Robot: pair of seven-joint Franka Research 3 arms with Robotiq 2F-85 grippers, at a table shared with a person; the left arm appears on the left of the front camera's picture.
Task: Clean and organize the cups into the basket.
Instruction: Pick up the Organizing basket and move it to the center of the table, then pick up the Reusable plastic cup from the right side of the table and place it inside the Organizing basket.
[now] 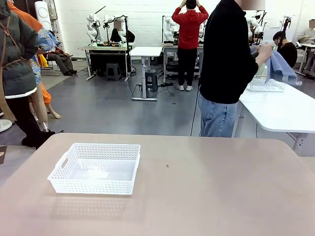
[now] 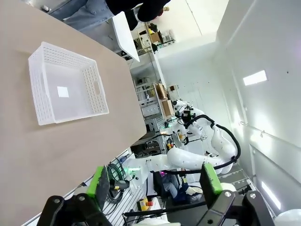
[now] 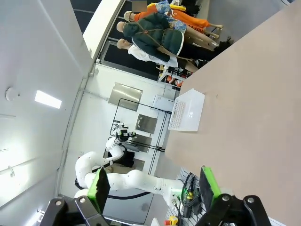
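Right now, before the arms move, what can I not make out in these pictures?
- Front view: what the person's hand holds; the blue cloth covers it.
- Front view: contents of the wire basket; too small, partly behind the cloth.
- Front view: dark speck on the table; too small to name.
- Left wrist view: pale patch on the basket floor; label or glare, unclear.
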